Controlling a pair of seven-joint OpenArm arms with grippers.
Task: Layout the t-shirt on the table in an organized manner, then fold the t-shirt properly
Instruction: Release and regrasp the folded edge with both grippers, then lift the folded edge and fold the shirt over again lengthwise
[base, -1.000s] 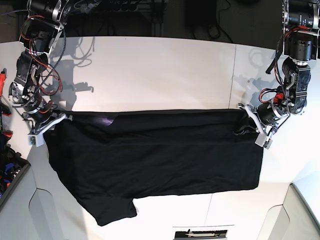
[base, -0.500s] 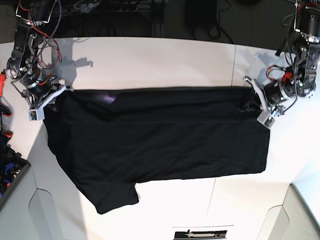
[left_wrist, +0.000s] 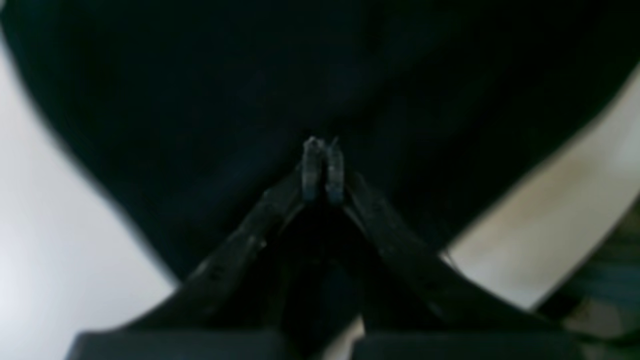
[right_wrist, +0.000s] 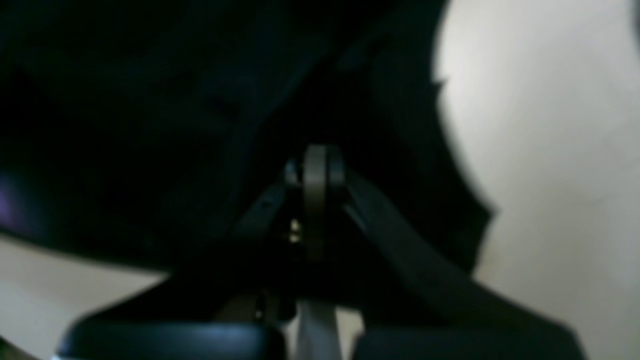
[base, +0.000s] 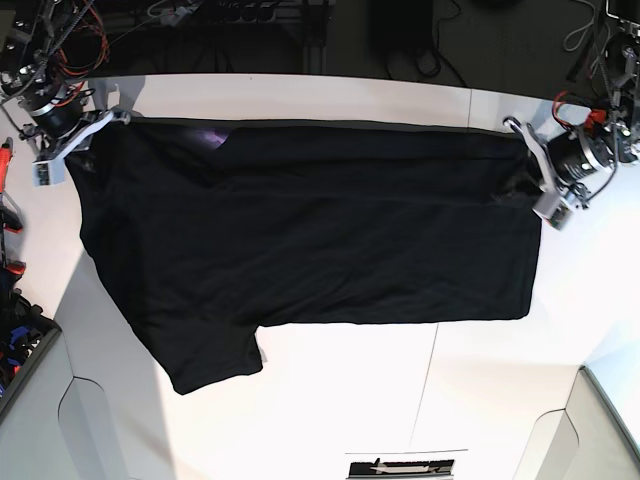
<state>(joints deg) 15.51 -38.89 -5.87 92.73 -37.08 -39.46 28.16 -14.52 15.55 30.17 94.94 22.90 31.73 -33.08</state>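
The black t-shirt (base: 310, 230) hangs stretched wide between my two grippers, its upper edge taut and level above the white table (base: 330, 400). One sleeve droops at the lower left. My left gripper (base: 525, 170) is shut on the shirt's right upper corner; in the left wrist view its fingertips (left_wrist: 312, 170) are pressed together on black cloth (left_wrist: 250, 90). My right gripper (base: 85, 140) is shut on the left upper corner; the right wrist view shows its closed gripper (right_wrist: 315, 175) buried in the cloth (right_wrist: 150, 125).
The table's dark seam (base: 435, 370) runs down the right of centre. A bin with coloured tools (base: 12, 330) sits at the left edge. Cables and dark equipment (base: 250, 20) lie behind the far table edge. A small label plate (base: 400, 467) sits at the near edge.
Both grippers have moved up and toward the far table edge, carrying the shirt's upper edge with them. The shirt is stretched wider and its lower hem and sleeve have risen.
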